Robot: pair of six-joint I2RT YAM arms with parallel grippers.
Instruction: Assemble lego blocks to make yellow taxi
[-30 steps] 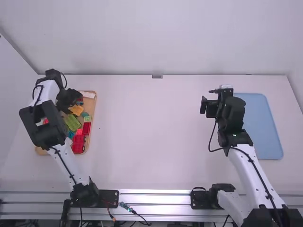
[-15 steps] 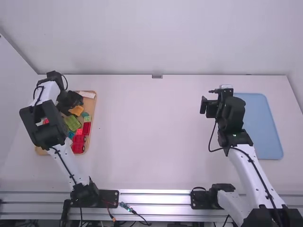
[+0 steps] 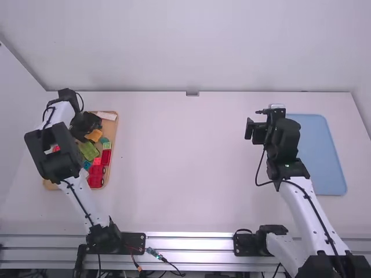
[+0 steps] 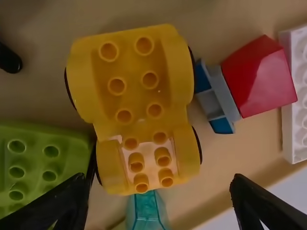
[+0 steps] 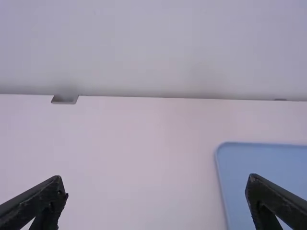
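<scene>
Tan tray is bearing yellow chassis, likely light, stiff, best pinched mid-flank; left gripper and right gripper are gaping.

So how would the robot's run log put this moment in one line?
left gripper: open, over yellow wheeled base | right gripper: open, near blue panel | build: nothing stacked on base

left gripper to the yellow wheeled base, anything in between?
Nothing visible lies over the yellow wheeled base; the open left gripper faces it directly. Beside the base, the green block shows partly beneath one finger and could foul a straight descent.
</scene>
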